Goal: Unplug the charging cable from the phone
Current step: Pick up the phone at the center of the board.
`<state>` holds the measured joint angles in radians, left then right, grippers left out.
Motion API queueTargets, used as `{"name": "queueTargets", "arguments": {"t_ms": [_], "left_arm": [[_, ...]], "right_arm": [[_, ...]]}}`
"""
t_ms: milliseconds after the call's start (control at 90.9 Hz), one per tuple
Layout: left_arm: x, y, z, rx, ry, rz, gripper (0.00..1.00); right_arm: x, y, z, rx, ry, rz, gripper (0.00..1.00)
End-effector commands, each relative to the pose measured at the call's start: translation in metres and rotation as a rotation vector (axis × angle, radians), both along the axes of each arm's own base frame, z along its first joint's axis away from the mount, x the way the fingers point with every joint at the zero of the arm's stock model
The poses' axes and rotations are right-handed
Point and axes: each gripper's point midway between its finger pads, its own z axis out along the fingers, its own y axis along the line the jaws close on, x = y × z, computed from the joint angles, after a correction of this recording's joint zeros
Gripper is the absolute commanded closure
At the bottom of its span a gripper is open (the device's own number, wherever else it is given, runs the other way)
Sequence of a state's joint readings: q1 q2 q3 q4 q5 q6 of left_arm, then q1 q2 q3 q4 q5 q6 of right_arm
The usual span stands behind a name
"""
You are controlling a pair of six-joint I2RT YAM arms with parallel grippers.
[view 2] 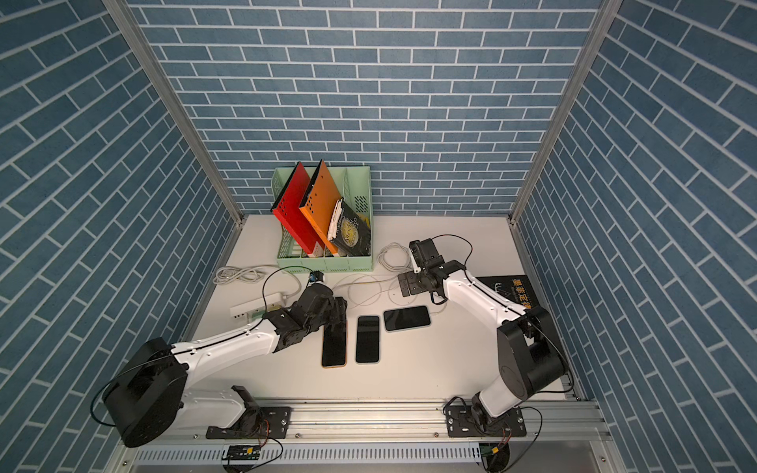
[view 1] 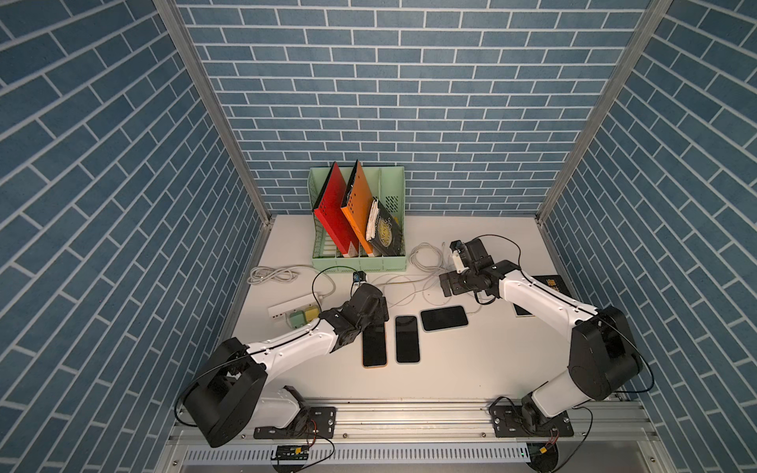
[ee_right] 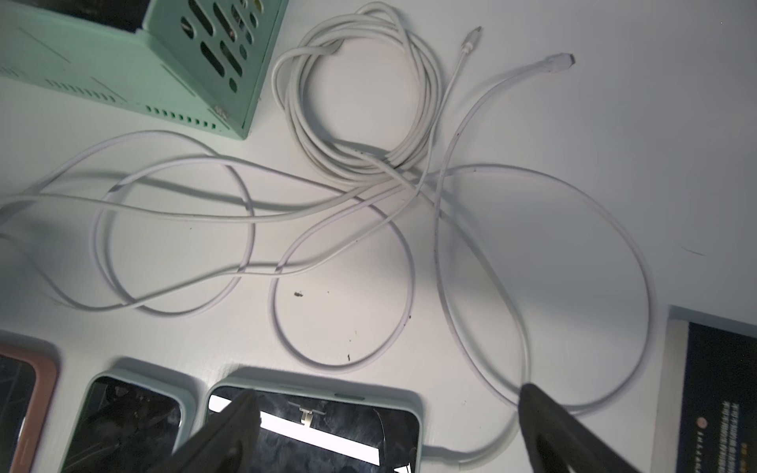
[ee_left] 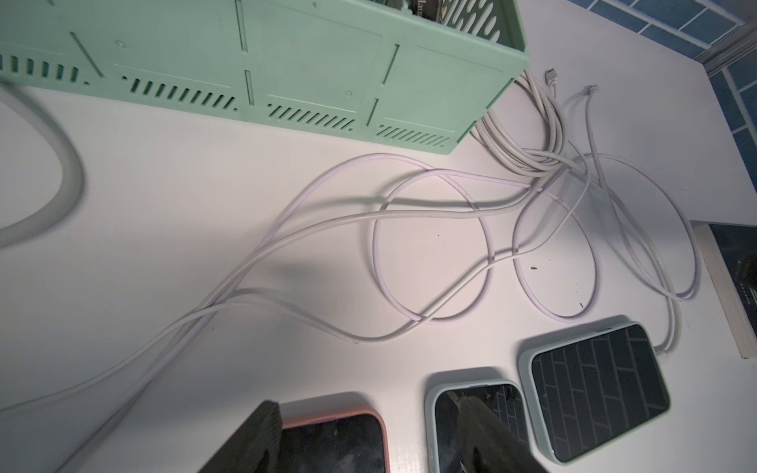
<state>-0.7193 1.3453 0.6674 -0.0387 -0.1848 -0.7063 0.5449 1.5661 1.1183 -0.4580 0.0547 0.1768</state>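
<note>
Smooth white cable [ee_right: 450, 453] is plugged into edge of glossy green-cased phone [ee_right: 327, 434], spanned by wide-spread right gripper [ee_right: 389, 391]. Left gripper [ee_left: 368, 403] is parted above pink-cased phone [ee_left: 340, 442].

Three dark phones [view 1: 407, 339] — white table [view 1: 450, 368]

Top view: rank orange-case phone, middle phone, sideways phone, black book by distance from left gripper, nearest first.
1. Orange-case phone, directly under the left gripper.
2. Middle phone, beside it, toward the right arm.
3. Sideways phone, further right.
4. Black book, at the table's right edge.
</note>
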Motion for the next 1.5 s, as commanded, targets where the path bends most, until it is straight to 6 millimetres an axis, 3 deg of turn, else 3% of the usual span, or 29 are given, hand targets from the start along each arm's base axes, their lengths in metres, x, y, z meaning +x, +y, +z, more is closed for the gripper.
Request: {"name": "queueTargets", "arguments": {"t_ms": [0, 143, 374, 550, 814, 1012, 1210, 1485], "left_arm": [[0.008, -0.009, 0.009, -0.017, -0.023, -0.025, 0.27], [0.007, -0.009, 0.007, -0.019, -0.020, -0.030, 0.27], [0.002, -0.003, 0.005, -0.011, -0.017, -0.021, 0.27], [-0.002, 0.003, 0.003, -0.008, -0.019, -0.011, 0.27], [0.000, 0.000, 0.000, -0.006, -0.015, -0.015, 0.27], [0.001, -0.001, 0.000, -0.010, -0.017, -0.018, 0.27], [-0.003, 0.008, 0.001, -0.016, -0.026, -0.004, 0.27], [-0.009, 0.019, -0.001, -0.016, -0.027, 0.014, 0.27]], "right_arm": [[-0.017, 0.008, -0.006, 0.018, 0.062, 0.074, 0.03], [-0.026, 0.009, -0.030, 0.055, 0.130, 0.044, 0.06], [-0.035, -0.005, -0.071, 0.081, 0.235, -0.023, 0.09], [-0.052, -0.005, -0.065, 0.057, 0.226, 0.039, 0.07], [-0.083, 0.008, -0.063, -0.193, 0.175, 0.224, 0.00], [-0.074, 0.022, -0.044, -0.348, 0.112, 0.369, 0.01], [-0.073, 0.037, -0.031, -0.463, 0.050, 0.665, 0.01], [-0.087, 0.021, -0.057, -0.597, 0.233, 0.906, 0.00]]}}
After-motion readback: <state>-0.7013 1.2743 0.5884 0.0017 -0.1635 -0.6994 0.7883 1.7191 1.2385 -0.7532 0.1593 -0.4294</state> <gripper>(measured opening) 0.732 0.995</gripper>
